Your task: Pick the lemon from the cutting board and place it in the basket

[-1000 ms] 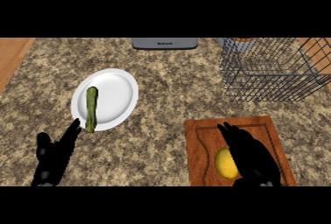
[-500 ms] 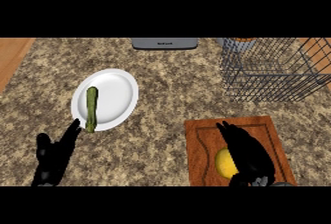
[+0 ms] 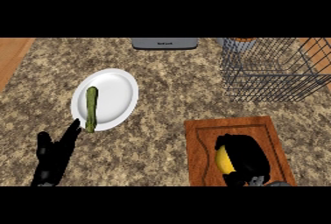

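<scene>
So at about 8 o'clock the left hand (image 3: 55,157) is just resting on the table (image 3: 168,109), fingers straight and released, tips near the white plate (image 3: 119,87) carrying a green vegetable (image 3: 91,108). Over at 5 o'clock the right hand (image 3: 244,159) is curling its fingers (image 3: 234,142) around the lemon (image 3: 223,160), which is sitting on the cutting board (image 3: 213,131). Half a second ago those fingers were stretched flat over it, so it's closing the grasp now. Guessing next is lifting and carrying toward the wire basket (image 3: 271,70) at 1 o'clock.
</scene>
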You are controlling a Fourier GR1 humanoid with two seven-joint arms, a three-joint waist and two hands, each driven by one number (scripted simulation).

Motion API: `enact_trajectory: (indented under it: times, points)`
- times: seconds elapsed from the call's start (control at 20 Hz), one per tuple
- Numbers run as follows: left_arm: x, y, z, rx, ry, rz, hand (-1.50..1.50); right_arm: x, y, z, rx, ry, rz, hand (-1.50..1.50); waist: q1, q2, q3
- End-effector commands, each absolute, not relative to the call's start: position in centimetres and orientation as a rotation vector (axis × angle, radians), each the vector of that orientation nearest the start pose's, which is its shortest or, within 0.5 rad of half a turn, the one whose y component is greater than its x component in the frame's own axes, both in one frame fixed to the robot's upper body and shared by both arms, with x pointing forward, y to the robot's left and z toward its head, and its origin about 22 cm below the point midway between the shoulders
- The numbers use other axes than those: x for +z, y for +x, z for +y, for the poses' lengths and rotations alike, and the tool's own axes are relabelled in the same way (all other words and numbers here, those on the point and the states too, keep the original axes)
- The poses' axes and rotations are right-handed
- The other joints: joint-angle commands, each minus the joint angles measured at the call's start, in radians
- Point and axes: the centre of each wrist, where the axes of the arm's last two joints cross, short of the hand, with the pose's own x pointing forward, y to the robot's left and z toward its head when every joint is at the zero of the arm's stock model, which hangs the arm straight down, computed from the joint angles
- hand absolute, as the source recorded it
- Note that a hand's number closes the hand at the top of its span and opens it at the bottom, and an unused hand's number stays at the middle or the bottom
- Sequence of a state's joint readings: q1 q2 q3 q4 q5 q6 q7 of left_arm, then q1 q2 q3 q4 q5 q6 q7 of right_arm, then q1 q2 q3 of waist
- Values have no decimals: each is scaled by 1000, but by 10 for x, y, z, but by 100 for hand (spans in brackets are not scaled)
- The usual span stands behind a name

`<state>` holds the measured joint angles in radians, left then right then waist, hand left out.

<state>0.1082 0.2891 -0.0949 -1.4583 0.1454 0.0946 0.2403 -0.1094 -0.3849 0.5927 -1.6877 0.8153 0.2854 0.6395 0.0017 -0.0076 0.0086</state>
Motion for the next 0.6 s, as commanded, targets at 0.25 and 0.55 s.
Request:
enact_trajectory:
  times: [0.25, 0.55]
  points:
    - [-53, 200, 304, -46, 171, -1032, 0, 25, 217, -115, 1415, -806, -995, 150, 3, 8, -9]
    - [-48, 196, 292, -48, 128, -1002, 0, 35, 240, -40, 1408, -818, -1006, 150, 12, 9, -9]
